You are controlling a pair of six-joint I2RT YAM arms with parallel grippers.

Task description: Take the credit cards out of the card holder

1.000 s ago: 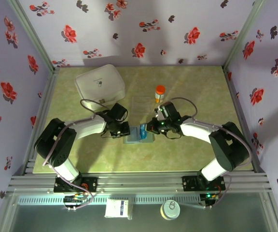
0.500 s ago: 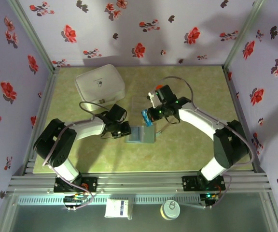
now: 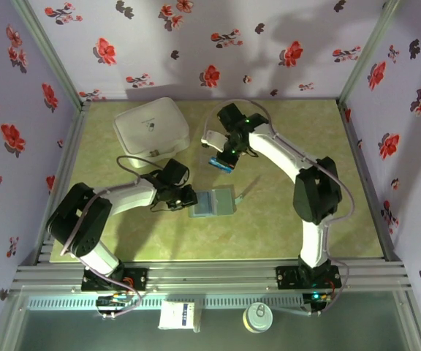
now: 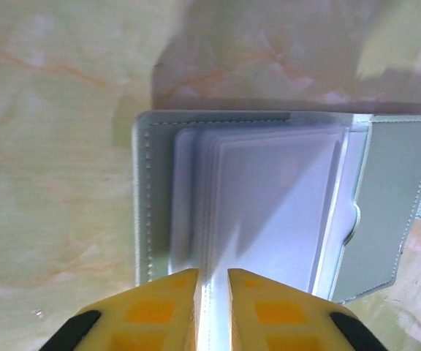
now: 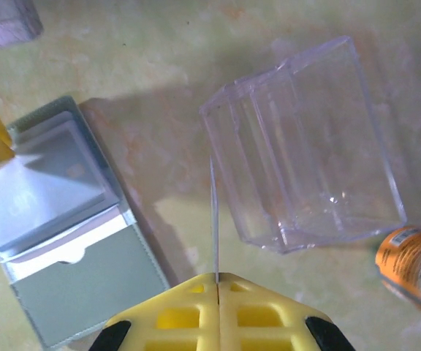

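Grey-blue and soft, the card holder (image 3: 216, 202) lies open on the green table (image 3: 269, 238), not far from the bases of the arms. The left gripper (image 4: 210, 276) is at its left edge. Its yellow fingers (image 4: 168, 303) are close together with the edge of the clear sleeves between them, in what seems a light pinch. Further out, the right gripper (image 5: 216, 279) is closed on a blue-teal card (image 3: 221, 164), held by one edge just beside the clear plastic box (image 5: 305, 146). An orange-capped bottle (image 5: 415, 267) is near the box, and a white case (image 3: 150, 126) sits at the far left. The danger seems to be the thin grip: the card may turn or slip between the pads, or its free edge may knock the light wall of the box and push it. If the left pinch is weak, the holder may slide. The left arm lies low and reaches to the right. The right arm is stretched far forward, elbow bent, wrist pointing down.
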